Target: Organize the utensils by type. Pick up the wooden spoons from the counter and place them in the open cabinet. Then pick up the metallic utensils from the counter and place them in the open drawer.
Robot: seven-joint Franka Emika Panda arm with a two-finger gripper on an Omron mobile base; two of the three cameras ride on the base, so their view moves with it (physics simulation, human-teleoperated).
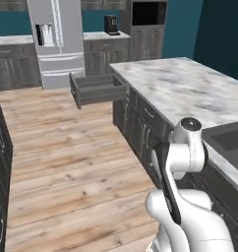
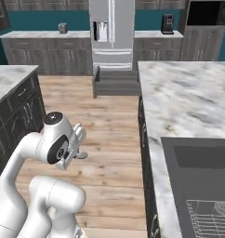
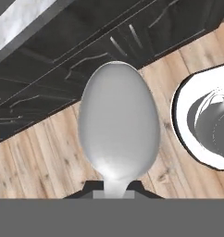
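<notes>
Over the wood floor (image 3: 35, 152) beside the dark cabinets (image 3: 63, 88), your gripper (image 3: 115, 190) is clamped on a metal spoon (image 3: 118, 127); the drawer (image 1: 98, 89) stands open.

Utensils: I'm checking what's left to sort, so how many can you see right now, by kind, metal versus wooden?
Metal spoons: 1, the metal spoon held in the hand, bowl pointing away from the camera.
Wooden spoons: 0 in view.
Total: 1 utensil. The open drawer shows nothing inside from here.
</notes>
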